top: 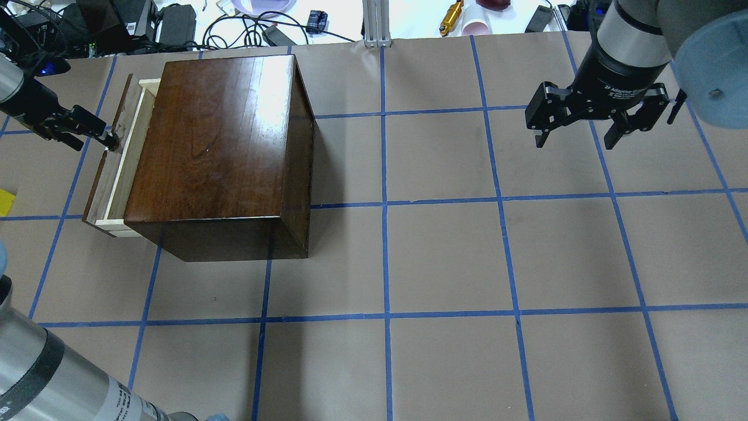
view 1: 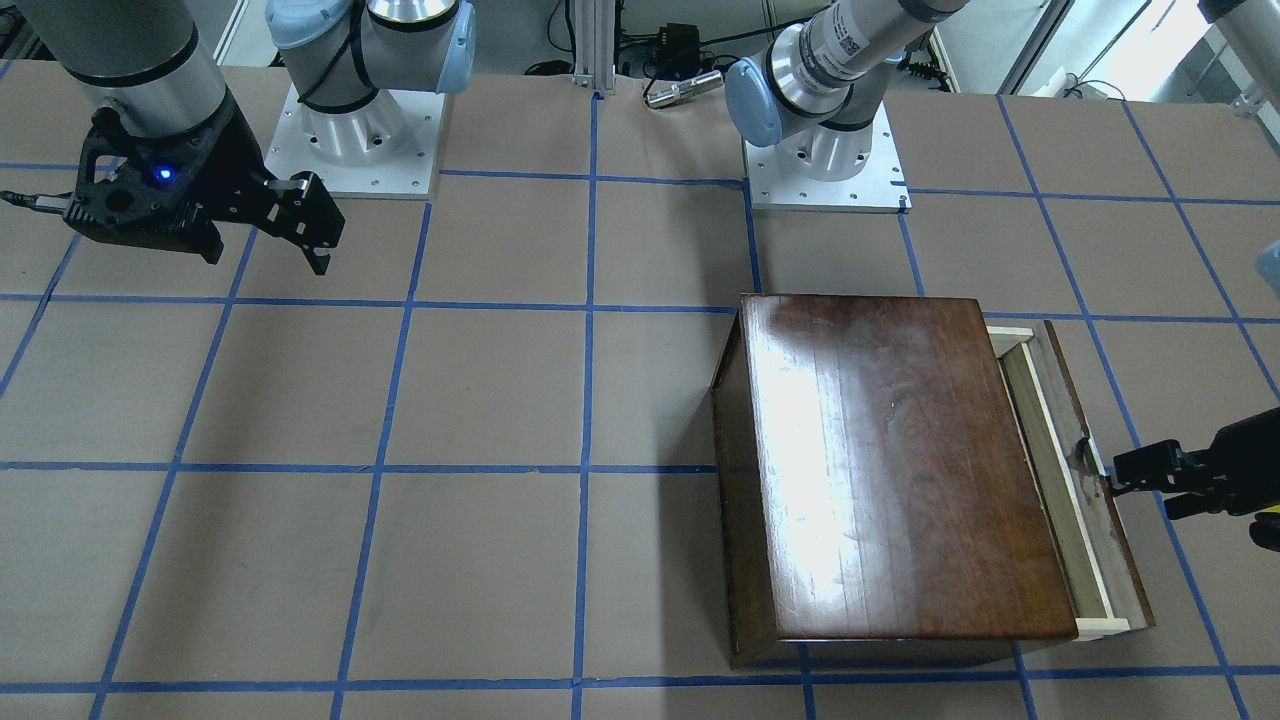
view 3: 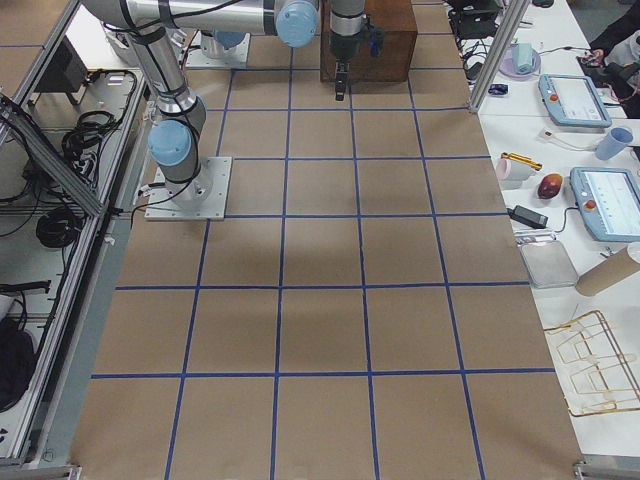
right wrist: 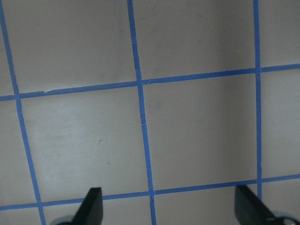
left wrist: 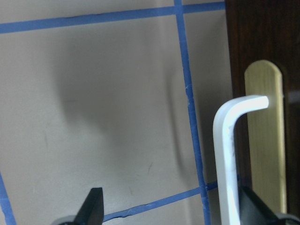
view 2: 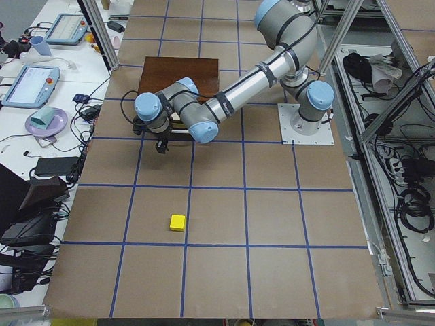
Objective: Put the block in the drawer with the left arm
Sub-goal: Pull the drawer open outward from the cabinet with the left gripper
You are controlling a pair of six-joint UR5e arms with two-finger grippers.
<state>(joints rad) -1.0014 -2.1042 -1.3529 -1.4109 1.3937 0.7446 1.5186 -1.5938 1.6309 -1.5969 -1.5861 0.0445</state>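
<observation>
The dark wooden box (top: 216,146) stands on the table with its drawer (top: 117,169) slid partly out on the side toward my left arm. My left gripper (top: 108,139) is at the drawer's dark front. In the left wrist view its fingers (left wrist: 93,208) are spread wide, and the metal pull (left wrist: 225,154) stands between them, close to the right finger. The yellow block (view 2: 177,222) lies on the table away from the box; it also shows at the overhead view's left edge (top: 6,202). My right gripper (top: 575,137) hangs open and empty above the table, far from the box.
The table is brown paper with a blue tape grid (top: 384,204). Both arm bases (view 1: 825,170) stand at the robot's side. Cables, chargers and cups (top: 450,17) lie beyond the far edge. The box (view 1: 890,460) is the only large obstacle.
</observation>
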